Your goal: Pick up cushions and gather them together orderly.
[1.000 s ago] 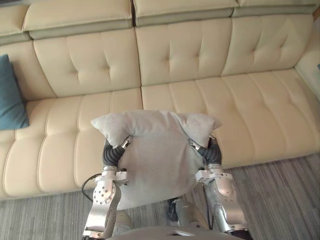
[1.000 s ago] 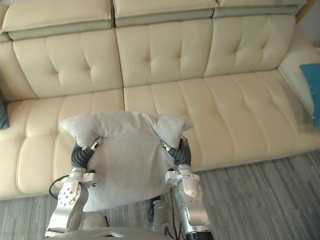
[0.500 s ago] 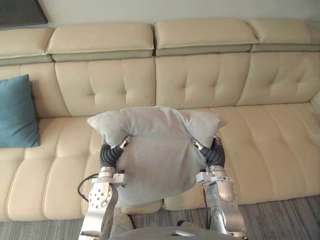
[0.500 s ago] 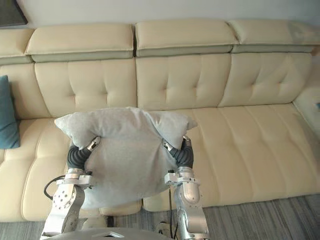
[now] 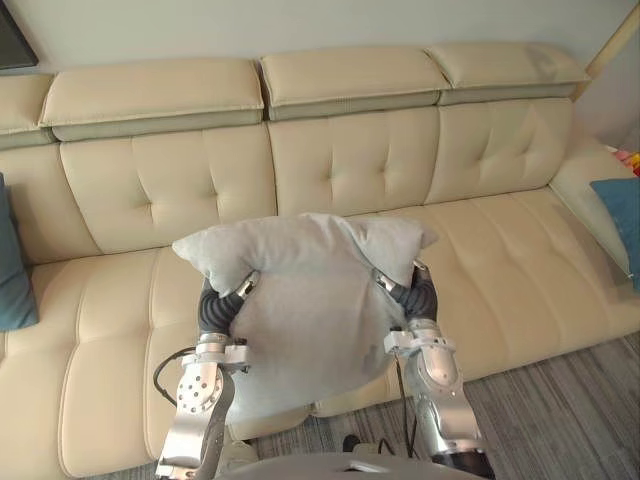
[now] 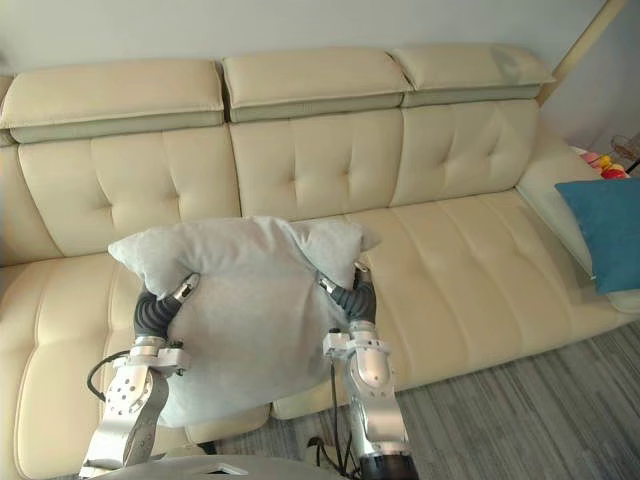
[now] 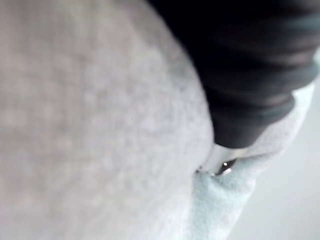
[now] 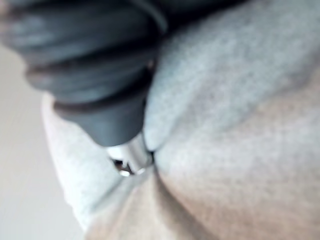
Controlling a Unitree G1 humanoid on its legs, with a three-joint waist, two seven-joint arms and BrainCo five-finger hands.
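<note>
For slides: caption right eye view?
Left hand and right hand hold a grey cushion before a cream sofa; blue cushion at far right.

Living room of a home. Long cream sofa (image 5: 480, 250) with buttoned back and padded headrests, set against a plain pale wall (image 5: 300, 22). Teal cushion (image 6: 605, 230) on its right end, grey striped floor (image 6: 520, 410) in front.

You're looking at a grey cushion (image 5: 310, 310), frame centre: matt, soft-napped cloth. Sofa (image 5: 490, 250) behind: smooth cream leather look, faint sheen. Right edge, blue cushion (image 6: 610, 225): matt cloth.
</note>
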